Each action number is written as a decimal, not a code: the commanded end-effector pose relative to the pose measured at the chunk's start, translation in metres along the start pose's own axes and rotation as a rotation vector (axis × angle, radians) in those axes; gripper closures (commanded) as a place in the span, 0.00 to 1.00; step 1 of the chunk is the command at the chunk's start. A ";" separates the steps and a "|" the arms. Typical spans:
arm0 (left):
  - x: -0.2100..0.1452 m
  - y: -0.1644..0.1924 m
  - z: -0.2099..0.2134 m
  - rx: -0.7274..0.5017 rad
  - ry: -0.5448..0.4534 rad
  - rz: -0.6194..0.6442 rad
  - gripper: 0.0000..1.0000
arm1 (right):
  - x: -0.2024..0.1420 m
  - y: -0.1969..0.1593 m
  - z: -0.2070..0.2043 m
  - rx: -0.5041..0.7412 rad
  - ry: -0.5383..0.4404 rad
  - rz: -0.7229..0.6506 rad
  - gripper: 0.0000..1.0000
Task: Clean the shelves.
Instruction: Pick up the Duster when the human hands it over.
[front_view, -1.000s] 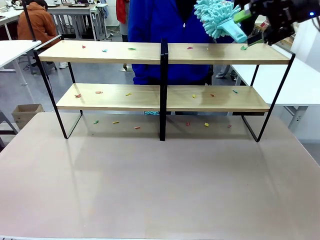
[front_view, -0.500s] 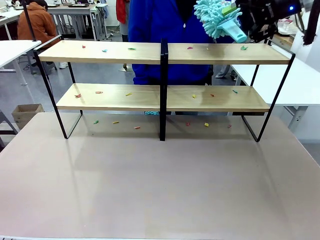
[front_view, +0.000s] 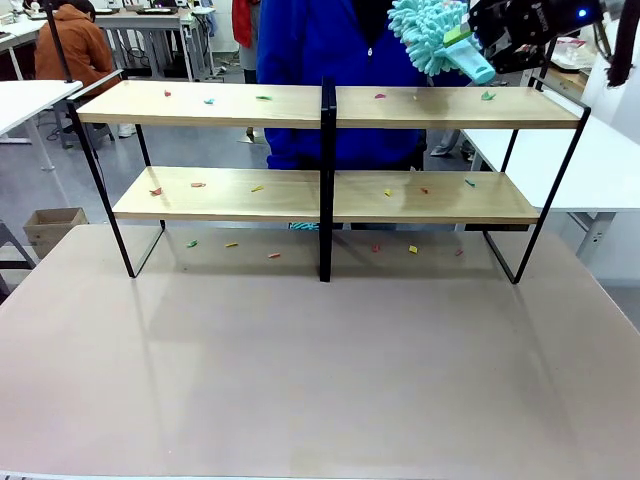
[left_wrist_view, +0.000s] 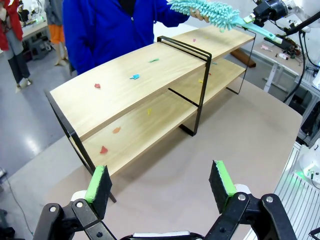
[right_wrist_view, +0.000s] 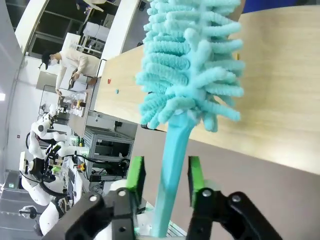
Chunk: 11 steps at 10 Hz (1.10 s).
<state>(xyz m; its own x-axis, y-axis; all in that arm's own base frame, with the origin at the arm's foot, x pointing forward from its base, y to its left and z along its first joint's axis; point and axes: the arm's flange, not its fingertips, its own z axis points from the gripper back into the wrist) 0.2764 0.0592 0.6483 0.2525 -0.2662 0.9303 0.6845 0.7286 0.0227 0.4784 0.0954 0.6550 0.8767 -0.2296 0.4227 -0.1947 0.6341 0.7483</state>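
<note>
At two o'clock above the black-framed light-wood shelves (front_view: 200, 104), the right gripper (right_wrist_view: 165, 172) clamped a fluffy turquoise duster (front_view: 425, 30), likely to sweep next; the left gripper (left_wrist_view: 160, 180) gaped.

All 3 cameras share the shelves (front_view: 200, 103): front squarely, left wrist obliquely, right wrist (closest).

Teal duster (front_view: 430, 35), light-wood shelves (front_view: 230, 105), seemingly red and green scraps (front_view: 263, 98).

The shelves (front_view: 225, 105) are showing matt light wood framed in black metal; the duster (front_view: 425, 35) is looking fluffy, plastic-handled.
</note>
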 end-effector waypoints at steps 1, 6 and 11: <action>0.001 0.000 -0.001 0.001 -0.004 0.000 0.00 | -0.003 0.001 0.001 -0.004 -0.028 -0.020 0.93; 0.001 0.000 -0.001 0.001 -0.004 0.000 0.00 | -0.005 -0.003 0.006 -0.012 -0.021 -0.020 1.00; 0.001 0.000 -0.001 0.001 -0.004 0.000 0.00 | -0.052 -0.006 0.127 0.095 0.251 0.217 1.00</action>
<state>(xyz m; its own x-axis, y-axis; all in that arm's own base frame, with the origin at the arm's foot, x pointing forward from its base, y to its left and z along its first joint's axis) 0.2762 0.0592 0.6486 0.2519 -0.2661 0.9305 0.6845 0.7287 0.0231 0.4003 0.0339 0.6912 0.9087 -0.0058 0.4173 -0.3378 0.5770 0.7436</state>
